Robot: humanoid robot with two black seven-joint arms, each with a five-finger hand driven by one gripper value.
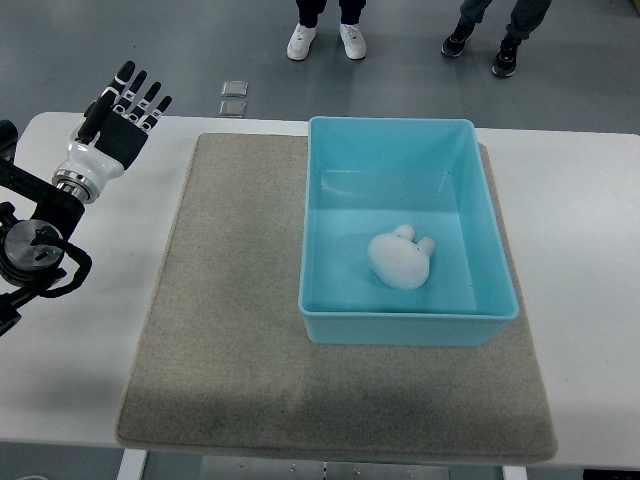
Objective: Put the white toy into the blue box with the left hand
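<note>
Inside blue box [490,250] — white toy [398,259], ears pointing upper right; left hand [118,118] empty, fingers extended.

Two people [325,25] cut off above ankles, left arm [30,250] cropped at edge

Grey mat [230,330] covering the white table [590,250]; beyond its far edge, two people's shoes [325,40] on the floor [150,40].

Mat [230,330] left of the box [408,330] lies bare, open to passage. Box walls fence the toy [398,260] on four sides; access from above only. Left hand [122,118] hovers well apart, over the table's [80,380] far-left corner.
</note>
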